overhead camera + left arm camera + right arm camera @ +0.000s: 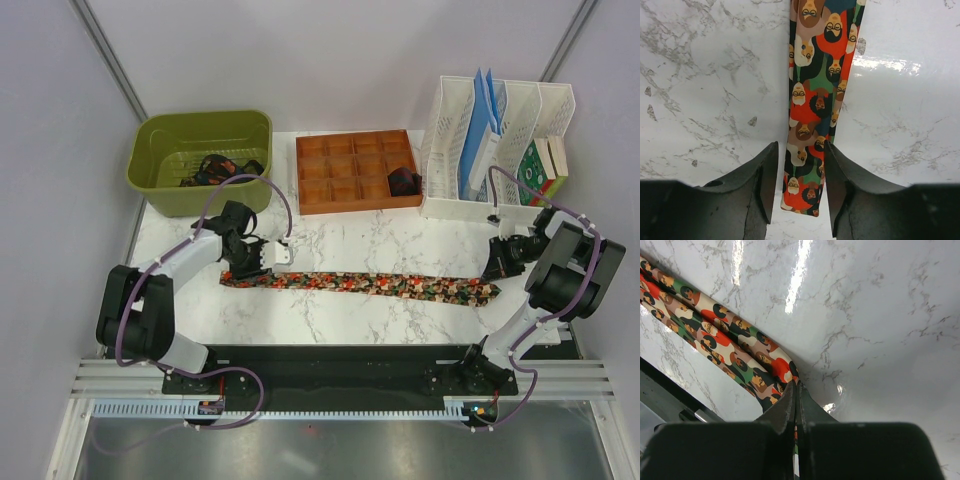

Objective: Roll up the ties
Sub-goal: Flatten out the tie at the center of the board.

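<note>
A long tie (pixel 370 285) printed with red, green and orange faces on black lies flat across the marble table. Its narrow end (pixel 805 190) rests on the table between the fingers of my left gripper (pixel 800 152), which is open with a gap on each side of the fabric. In the top view the left gripper (pixel 247 268) sits over the tie's left end. My right gripper (pixel 796 390) is shut on the tie's wide end (pixel 765 372), at the right of the table (pixel 497 272). Dark ties (pixel 215 168) lie in the green basin.
The green basin (pixel 150 170) stands at the back left. A wooden compartment tray (pixel 355 207) behind the tie holds a small dark roll (pixel 403 182). A white file rack (pixel 445 130) with books is at the back right.
</note>
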{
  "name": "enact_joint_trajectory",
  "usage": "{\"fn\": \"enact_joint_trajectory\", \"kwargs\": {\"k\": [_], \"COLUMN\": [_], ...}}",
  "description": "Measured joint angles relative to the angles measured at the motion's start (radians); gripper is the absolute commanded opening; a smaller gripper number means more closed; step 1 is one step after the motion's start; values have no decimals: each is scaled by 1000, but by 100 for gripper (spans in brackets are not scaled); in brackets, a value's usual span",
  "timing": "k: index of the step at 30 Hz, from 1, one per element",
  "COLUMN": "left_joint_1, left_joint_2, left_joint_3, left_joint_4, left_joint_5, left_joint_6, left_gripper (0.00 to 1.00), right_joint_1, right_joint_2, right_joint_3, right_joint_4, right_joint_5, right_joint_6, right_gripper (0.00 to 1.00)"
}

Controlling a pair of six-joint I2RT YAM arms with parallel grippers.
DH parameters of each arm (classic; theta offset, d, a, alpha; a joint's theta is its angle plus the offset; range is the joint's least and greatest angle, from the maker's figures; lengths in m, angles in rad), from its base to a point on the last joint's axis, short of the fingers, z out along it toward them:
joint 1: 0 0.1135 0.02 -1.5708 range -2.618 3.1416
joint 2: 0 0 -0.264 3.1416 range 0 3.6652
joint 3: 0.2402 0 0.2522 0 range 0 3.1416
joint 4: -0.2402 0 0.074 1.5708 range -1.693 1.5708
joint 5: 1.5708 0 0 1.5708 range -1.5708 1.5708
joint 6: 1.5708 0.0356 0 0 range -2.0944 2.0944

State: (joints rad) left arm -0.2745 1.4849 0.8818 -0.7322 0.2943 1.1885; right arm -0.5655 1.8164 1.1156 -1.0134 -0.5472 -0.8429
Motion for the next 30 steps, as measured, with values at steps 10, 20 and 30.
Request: {"fn": "enact_joint_trajectory", "kwargs": {"k": [10,20,30], "left_joint_1": [29,48,77], "left_joint_2": [13,34,45], "left_joint_3": [-3,-21,-21], "left_joint_4": [0,0,0], "left_joint_5": [-35,-62,-76], "left_joint_6": [55,90,119], "left_gripper": [49,38,4], "right_joint_1": [0,0,0], "right_joint_2": [3,13,18], "right_joint_3": [0,0,5], "right_joint_4": [0,0,-3], "right_joint_5": [0,3,4], "right_joint_6": [-1,-3,-3], "right_gripper": [0,0,0]}}
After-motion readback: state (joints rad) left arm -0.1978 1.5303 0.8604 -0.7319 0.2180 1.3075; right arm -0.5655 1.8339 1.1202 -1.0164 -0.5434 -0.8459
